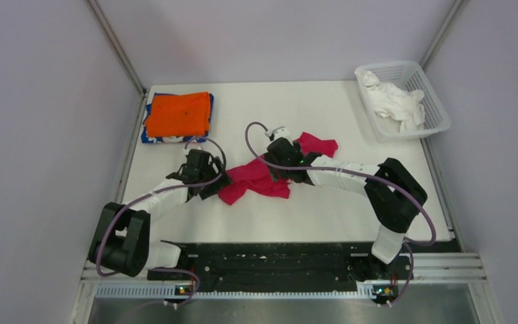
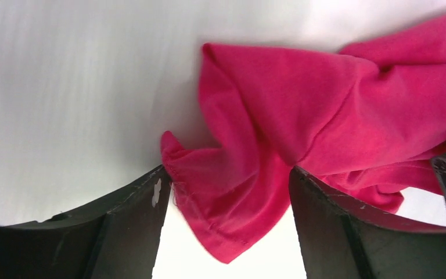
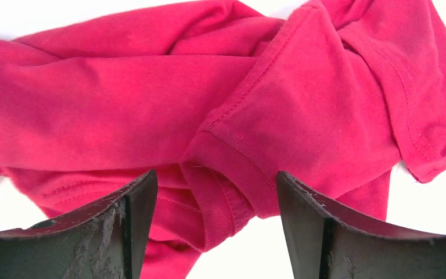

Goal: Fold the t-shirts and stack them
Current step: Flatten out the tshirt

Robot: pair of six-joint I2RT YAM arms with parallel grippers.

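Magenta-red soft cloth t-shirt [image 1: 260,177] lies crumpled in the middle of the white table [image 1: 351,121], between your two arms. The folded orange t-shirt [image 1: 179,113] sits on the blue t-shirt with white marks [image 1: 150,137] at the far left corner. You look to be at the pick-up step: your left gripper [image 2: 227,177] straddles a hemmed corner and your right gripper [image 3: 215,177] a seamed fold, both with jaws apart, nothing pinched. Next you must pinch both edges, lift, and spread the cloth flat for folding
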